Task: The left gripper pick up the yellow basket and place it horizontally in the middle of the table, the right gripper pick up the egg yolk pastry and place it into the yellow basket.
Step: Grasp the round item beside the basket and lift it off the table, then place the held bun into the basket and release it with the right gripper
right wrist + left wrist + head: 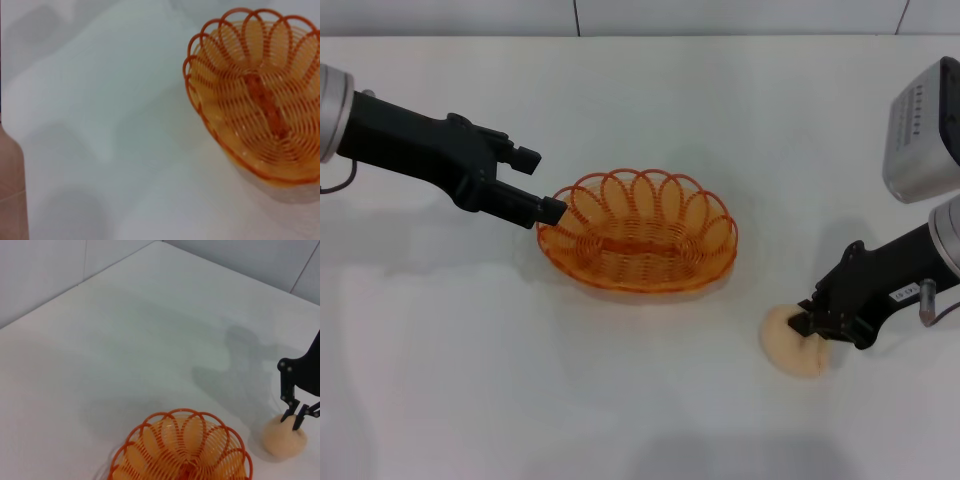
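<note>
The yellow basket (638, 232) lies lengthwise across the middle of the white table (640, 100). It also shows in the left wrist view (182, 447) and the right wrist view (260, 100), and it is empty. My left gripper (550, 183) is at the basket's left end with its jaws apart, and the lower finger is above the rim. The egg yolk pastry (788, 345) rests on the table to the right of the basket. My right gripper (807, 322) is pinched on the pastry's right top side. The left wrist view shows its fingers (295, 417) pressing into the pastry (284, 439).
The table's far edge meets a pale wall (640, 15). In the left wrist view the tabletop (125, 340) runs to a corner between walls. A brown strip (10, 190) shows at the edge of the right wrist view.
</note>
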You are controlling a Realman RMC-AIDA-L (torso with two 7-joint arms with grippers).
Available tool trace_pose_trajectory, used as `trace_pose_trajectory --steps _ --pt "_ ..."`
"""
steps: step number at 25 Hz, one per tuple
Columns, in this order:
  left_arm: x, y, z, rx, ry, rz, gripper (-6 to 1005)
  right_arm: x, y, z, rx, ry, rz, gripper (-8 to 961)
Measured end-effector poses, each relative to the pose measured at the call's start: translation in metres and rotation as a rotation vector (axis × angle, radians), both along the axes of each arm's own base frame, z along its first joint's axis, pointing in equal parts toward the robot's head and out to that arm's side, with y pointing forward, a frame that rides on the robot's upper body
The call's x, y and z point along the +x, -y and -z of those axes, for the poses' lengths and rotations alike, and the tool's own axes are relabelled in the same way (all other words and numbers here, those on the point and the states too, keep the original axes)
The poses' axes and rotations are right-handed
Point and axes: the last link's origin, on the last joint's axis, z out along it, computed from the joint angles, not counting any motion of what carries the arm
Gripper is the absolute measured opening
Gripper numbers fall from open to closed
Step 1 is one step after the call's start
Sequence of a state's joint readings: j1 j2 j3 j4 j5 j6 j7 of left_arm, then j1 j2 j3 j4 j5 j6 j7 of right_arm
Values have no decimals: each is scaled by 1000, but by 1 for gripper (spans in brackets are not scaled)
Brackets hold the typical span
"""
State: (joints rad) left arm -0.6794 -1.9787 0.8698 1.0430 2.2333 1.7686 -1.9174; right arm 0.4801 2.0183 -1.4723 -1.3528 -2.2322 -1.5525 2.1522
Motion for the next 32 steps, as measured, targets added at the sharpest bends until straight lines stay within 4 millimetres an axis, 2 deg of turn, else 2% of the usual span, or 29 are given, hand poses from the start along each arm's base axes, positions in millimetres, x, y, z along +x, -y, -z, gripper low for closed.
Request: trace_pose_trajectory --steps 8,14,20,27,32 --pt "-3 0 -1 9 0 -1 861 -10 -2 -6 28 -7 -3 61" --pt "-6 2 -2 6 -2 -8 861 -31 -6 -20 76 -34 -29 60" --pt "-10 7 -2 -8 -6 -13 861 -58 -16 -22 102 -96 -85 59" --pt "-12 9 -3 -10 -6 -8 861 -77 -30 -10 128 -134 -125 57" --pt "-13 9 -3 -12 -7 -7 861 -90 -41 13 145 -139 -169 57"
